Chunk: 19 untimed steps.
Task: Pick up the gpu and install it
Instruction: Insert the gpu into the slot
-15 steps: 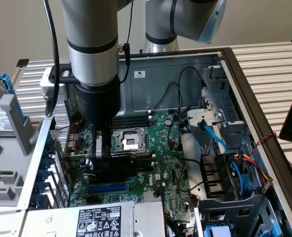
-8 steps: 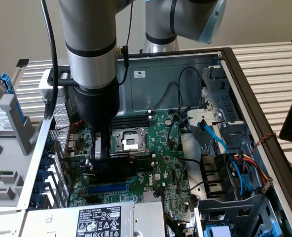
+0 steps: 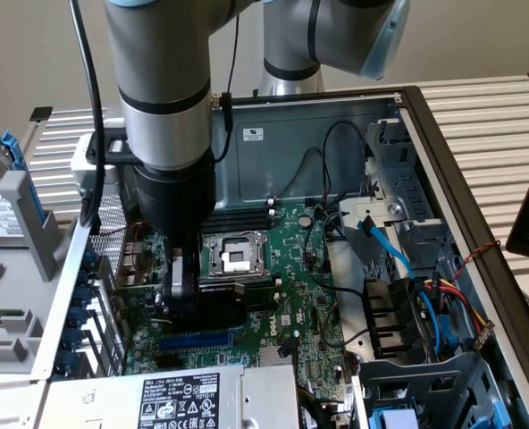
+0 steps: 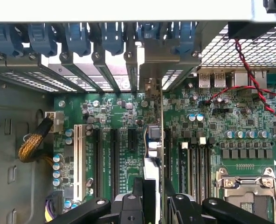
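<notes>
Of the gpu the fan face is hidden; one end is covered by the black hand (image 4: pixel 153 184).

From where I stand, the exterior camera sits high outside the open case (image 3: pixel 443 170). It looks down at a slant into it from a middling distance, with the arm (image 3: pixel 162 89) rising in front toward the exterior view's left. The wrist camera hangs close over the motherboard (image 4: pixel 114 121), facing down past the gripper (image 4: pixel 153 189) and along the edge of the gpu (image 4: pixel 152 135) toward the case's rear wall (image 4: pixel 82 74). The 2 views share the motherboard and its CPU socket (image 3: pixel 233 255) (image 4: pixel 247 186).
</notes>
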Tool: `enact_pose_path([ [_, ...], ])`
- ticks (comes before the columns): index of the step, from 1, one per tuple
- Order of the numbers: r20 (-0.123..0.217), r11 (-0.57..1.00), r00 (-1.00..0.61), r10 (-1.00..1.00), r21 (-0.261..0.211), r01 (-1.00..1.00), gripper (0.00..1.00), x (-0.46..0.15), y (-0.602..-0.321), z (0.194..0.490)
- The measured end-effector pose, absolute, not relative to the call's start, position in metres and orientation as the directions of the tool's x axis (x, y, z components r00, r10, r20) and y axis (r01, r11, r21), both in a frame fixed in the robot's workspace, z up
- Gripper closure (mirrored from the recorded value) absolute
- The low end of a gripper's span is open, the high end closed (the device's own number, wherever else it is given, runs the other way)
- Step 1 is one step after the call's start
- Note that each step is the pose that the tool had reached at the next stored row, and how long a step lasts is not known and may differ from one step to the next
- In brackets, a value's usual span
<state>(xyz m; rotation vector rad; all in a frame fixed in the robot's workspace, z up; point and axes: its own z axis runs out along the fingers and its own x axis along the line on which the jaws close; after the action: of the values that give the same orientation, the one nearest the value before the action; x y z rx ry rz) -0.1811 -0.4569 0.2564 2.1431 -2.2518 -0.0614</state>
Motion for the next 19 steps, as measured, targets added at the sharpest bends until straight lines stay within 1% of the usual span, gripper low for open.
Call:
enact_pose_path([
  [10, -0.006, 0.051, -0.051, -0.999, 0.061, -0.997, 0.73, -0.1812, -0.4601, 0.2572],
  [17, -0.014, 0.052, -0.053, -0.998, 0.066, -0.996, 0.73, -0.1810, -0.4631, 0.2573],
  [19, -0.022, 0.052, -0.054, -0.998, 0.067, -0.996, 0.73, -0.1796, -0.4638, 0.2574],
])
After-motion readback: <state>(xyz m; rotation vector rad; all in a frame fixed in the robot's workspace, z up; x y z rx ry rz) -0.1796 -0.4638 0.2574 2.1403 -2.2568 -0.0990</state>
